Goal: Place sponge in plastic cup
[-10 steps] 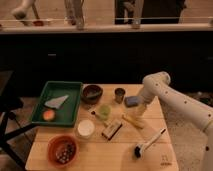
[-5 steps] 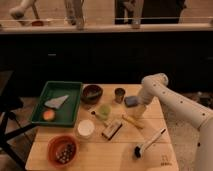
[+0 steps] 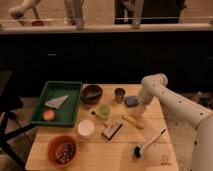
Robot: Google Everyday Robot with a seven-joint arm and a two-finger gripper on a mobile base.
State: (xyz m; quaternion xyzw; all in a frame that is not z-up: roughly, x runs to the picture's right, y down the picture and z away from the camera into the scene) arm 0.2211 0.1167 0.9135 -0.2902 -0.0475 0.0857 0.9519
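Toward counter (image 3: 100, 156) right edge: sponge (image 3: 131, 101) flat, just beside released claw (image 3: 139, 111), near dark cup (image 3: 104, 111). Open room along front edge. Arm (image 3: 172, 102) reaching from right, elbow-up, wrist down.

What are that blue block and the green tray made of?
The block looks like matte foam, going by its rounded corners. The tray is probably plastic: even green, raised rim. The tool hovers beside the block.

Wooden table (image 3: 117, 156) stands before dark cabinets (image 3: 100, 60) beneath a pale ledge (image 3: 105, 27).
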